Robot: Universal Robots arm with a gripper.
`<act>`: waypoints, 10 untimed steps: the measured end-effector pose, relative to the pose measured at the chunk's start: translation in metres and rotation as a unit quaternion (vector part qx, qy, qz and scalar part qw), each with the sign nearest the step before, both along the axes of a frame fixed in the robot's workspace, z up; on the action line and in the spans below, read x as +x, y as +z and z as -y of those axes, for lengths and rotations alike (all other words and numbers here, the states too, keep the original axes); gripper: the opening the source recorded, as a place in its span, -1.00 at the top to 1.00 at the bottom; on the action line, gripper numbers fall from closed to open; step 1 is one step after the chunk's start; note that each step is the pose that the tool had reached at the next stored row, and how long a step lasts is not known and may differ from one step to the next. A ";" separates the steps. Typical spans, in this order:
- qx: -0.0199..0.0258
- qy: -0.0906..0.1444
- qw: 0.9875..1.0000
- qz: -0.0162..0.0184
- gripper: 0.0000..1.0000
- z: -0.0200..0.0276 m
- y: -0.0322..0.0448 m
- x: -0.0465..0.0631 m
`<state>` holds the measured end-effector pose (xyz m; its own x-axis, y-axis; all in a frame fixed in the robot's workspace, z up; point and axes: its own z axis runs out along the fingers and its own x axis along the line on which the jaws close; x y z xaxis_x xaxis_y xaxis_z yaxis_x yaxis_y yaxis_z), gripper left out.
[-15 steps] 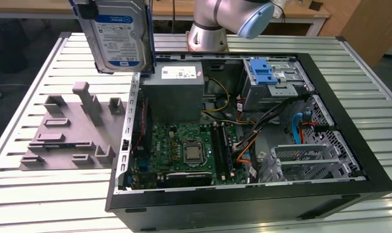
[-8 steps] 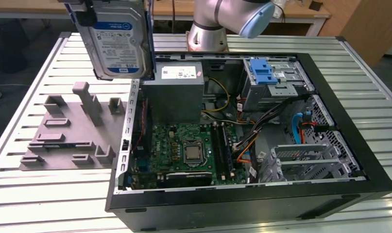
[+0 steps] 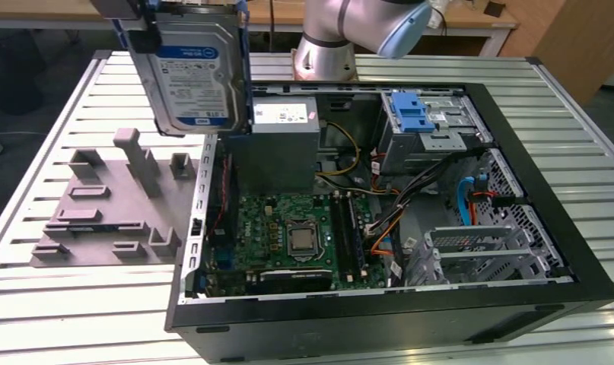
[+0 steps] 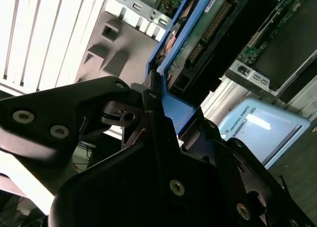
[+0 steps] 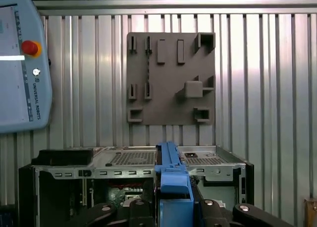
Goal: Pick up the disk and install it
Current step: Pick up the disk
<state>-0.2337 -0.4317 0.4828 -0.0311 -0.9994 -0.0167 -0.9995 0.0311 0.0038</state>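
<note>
The disk [image 3: 197, 68], a silver hard drive with a white and dark-blue label in a bright blue frame, hangs upright in the air at the exterior view's upper left. It is over the gap between the grey fixture [image 3: 114, 198] and the open computer case [image 3: 388, 304]. My gripper [image 3: 134, 19] is shut on its top end. In the first wrist view the blue frame [image 5: 173, 182] stands edge-on between my black fingers [image 5: 218, 212]. In the second wrist view the disk's green circuit board [image 4: 208, 33] faces the camera, and the gripper [image 4: 163, 123] clamps the blue frame.
Inside the case lie the motherboard [image 3: 297, 228], a grey power supply box [image 3: 281, 144] and a silver drive cage with a blue latch [image 3: 428, 122]. The arm's base [image 3: 337, 38] stands behind the case on the slatted metal table [image 3: 42, 319]. A light-blue teach pendant [image 5: 20, 63] lies nearby.
</note>
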 end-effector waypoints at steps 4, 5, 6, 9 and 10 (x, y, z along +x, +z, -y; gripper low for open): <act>0.000 0.000 1.000 0.000 0.27 0.0015 -0.0014 0.018; 0.000 0.000 1.000 0.000 0.27 0.0017 -0.0017 0.022; 0.000 0.000 1.000 0.000 0.27 0.0017 -0.0020 0.027; 0.000 0.000 1.000 0.000 0.27 0.0019 -0.0028 0.041; 0.000 0.000 1.000 0.000 0.27 0.0019 -0.0029 0.045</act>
<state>-0.1885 -0.4336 0.4799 -0.0312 -0.9994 -0.0166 -0.9995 0.0312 0.0039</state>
